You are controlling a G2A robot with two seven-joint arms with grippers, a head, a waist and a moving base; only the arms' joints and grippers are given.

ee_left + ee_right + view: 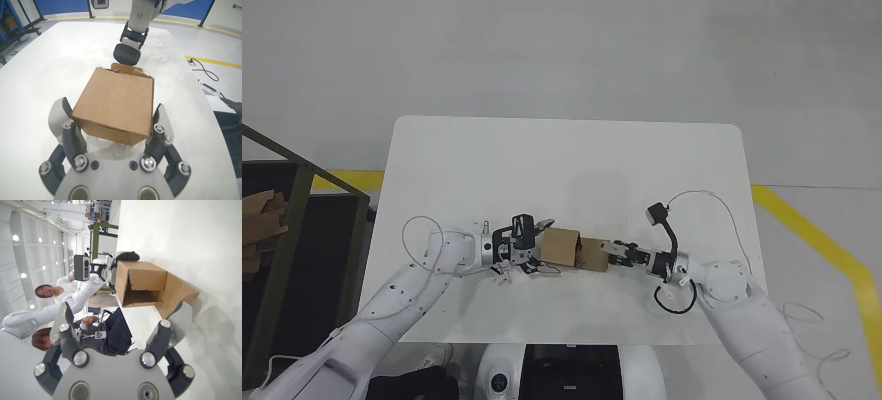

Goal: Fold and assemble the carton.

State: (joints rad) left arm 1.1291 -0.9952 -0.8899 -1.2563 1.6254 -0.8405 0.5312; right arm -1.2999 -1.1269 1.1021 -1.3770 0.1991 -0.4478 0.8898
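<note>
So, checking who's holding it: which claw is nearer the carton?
Left. The left claw straddles the carton's closed end, fingers against both sides; the right claw sits open beside the flaps at its other end.

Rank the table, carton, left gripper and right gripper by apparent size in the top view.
1. table
2. carton
3. left gripper and right gripper: both smaller than the carton and about alike, so not ranked against each other.

We see a brown cardboard carton lying on its side on the white worktop, low in the centre of the top view. Its left end is closed, its right end gapes open, and one flap lies flat.
</note>
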